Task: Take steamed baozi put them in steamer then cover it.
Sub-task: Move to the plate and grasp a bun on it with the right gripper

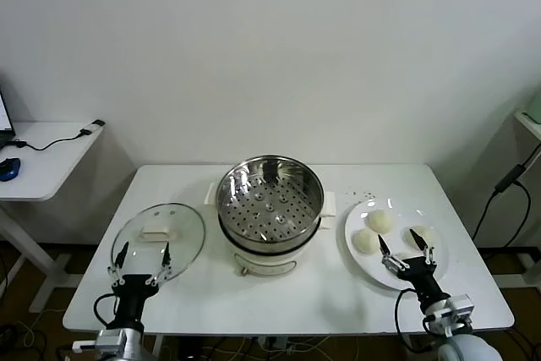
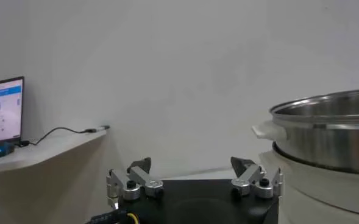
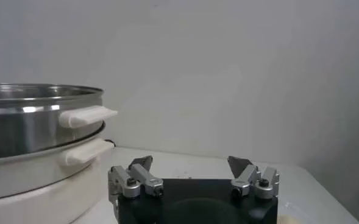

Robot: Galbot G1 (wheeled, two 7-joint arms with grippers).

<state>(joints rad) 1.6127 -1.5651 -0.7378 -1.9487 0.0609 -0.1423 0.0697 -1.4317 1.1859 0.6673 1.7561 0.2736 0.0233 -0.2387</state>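
Observation:
The steamer (image 1: 270, 200), a shiny steel pot with a perforated tray on a white base, stands open and empty at the table's middle. It also shows in the left wrist view (image 2: 331, 137) and the right wrist view (image 3: 33, 131). The glass cover (image 1: 182, 230) lies flat to its left. Three baozi (image 1: 380, 221) show on a white plate (image 1: 353, 227) at the right. My left gripper (image 1: 144, 253) is open and empty over the cover's near edge. My right gripper (image 1: 399, 243) is open and empty over the plate, partly hiding one bun (image 1: 425, 234).
A white side desk (image 1: 46, 162) with a cable, a mouse and a screen (image 2: 2, 109) stands left of the table. The white table (image 1: 279, 298) has bare surface along its front edge. A plain white wall is behind.

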